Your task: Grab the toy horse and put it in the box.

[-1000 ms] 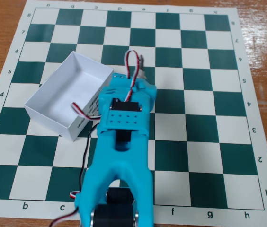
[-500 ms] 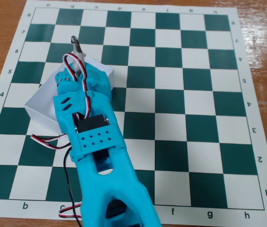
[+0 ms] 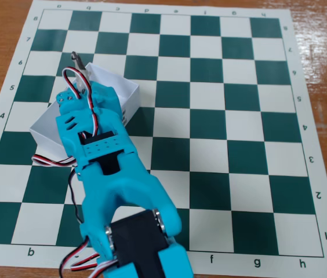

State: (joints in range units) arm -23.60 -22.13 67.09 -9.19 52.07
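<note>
Nearest the camera, turquoise plastic robot arm (image 3: 114, 191) reaches over green-and-white chessboard mat (image 3: 227, 133). Its gripper (image 3: 81, 72) hangs above shallow white cardboard box (image 3: 126, 92); jaws are nearly closed. Tiny grey toy horse (image 3: 75, 57) appears at fingertips, above the box's far edge.

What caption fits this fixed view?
Turquoise arm reaches over the white box on a green-and-white chessboard mat; the toy horse shows at the gripper.
</note>
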